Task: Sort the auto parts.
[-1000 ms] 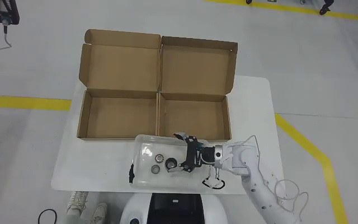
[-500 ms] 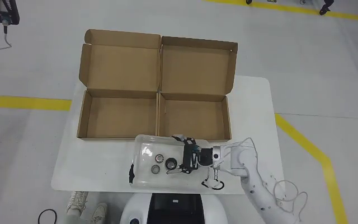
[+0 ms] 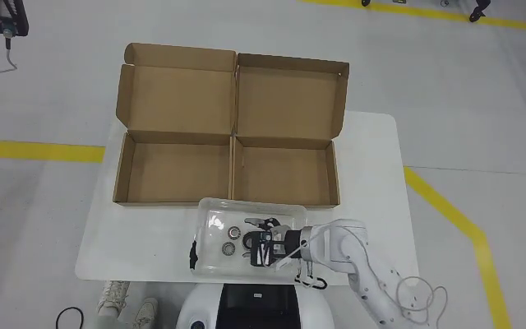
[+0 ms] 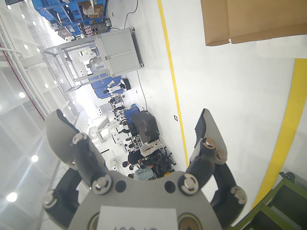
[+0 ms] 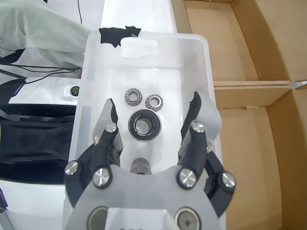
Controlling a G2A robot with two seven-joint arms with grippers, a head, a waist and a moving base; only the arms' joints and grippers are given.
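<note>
A clear plastic bin (image 3: 215, 207) stands at the table's front edge. In it lie a large black-rimmed bearing (image 5: 144, 125), two small roller bearings (image 5: 132, 97) (image 5: 154, 101) and a grey metal part (image 5: 140, 166), half hidden under the gripper's base. My right gripper (image 5: 153, 104) hangs open above the bin, its fingers on either side of the large bearing without touching it. From above, that gripper (image 3: 261, 245) covers the bin's middle, and the small bearings (image 3: 232, 239) lie just left of it. My left gripper (image 4: 130, 118) is open, holds nothing and faces out into the room.
Two open cardboard boxes, one on the left (image 3: 173, 173) and one on the right (image 3: 283, 174), stand side by side behind the bin, flaps raised at the back. Black tape (image 5: 117, 34) marks the bin's left end. The white table (image 3: 370, 164) is bare to the right.
My right gripper has moved left along the bin and now sits over the large bearing, with the forearm drawn in closer to the table's front edge.
</note>
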